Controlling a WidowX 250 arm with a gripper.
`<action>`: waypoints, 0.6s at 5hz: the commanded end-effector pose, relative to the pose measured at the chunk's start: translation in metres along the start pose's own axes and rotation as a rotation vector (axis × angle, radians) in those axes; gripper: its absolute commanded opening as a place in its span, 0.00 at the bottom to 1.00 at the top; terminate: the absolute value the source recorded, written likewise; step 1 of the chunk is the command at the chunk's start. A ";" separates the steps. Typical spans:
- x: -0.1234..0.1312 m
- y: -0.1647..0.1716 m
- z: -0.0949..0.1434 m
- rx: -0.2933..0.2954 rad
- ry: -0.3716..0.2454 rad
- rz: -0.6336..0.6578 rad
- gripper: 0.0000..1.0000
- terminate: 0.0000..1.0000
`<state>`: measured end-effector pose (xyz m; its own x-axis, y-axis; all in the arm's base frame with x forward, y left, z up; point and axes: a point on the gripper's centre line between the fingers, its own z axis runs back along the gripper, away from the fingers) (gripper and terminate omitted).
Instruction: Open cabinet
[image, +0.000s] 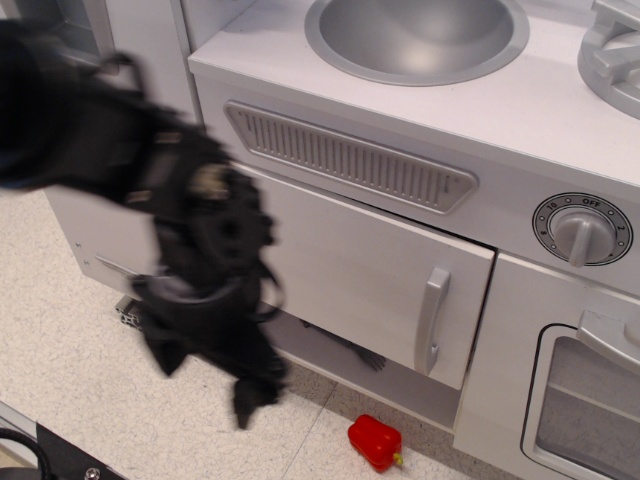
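Note:
The cabinet door (365, 275) is a wide light grey panel under the sink, with a short vertical silver handle (431, 320) near its right edge. The door stands slightly ajar at its right side. My black arm is motion-blurred in front of the door's left part. The gripper (252, 395) hangs low near the floor, left of and below the handle, not touching it. Blur hides whether its fingers are open or shut.
A red toy pepper (375, 441) lies on the floor below the cabinet. A sink bowl (417, 35) sits on the counter above. A dial knob (580, 230) and the windowed oven door (585, 400) are to the right. A dark item lies in the open space under the door (350, 352).

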<state>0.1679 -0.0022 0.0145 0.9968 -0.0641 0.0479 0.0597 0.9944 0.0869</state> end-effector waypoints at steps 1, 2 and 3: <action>0.083 -0.033 -0.021 -0.063 -0.107 0.113 1.00 0.00; 0.116 -0.048 -0.022 -0.083 -0.196 0.125 1.00 0.00; 0.135 -0.057 -0.027 -0.063 -0.257 0.141 1.00 0.00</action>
<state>0.2906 -0.0650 -0.0249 0.9600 0.0690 0.2714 -0.0745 0.9972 0.0103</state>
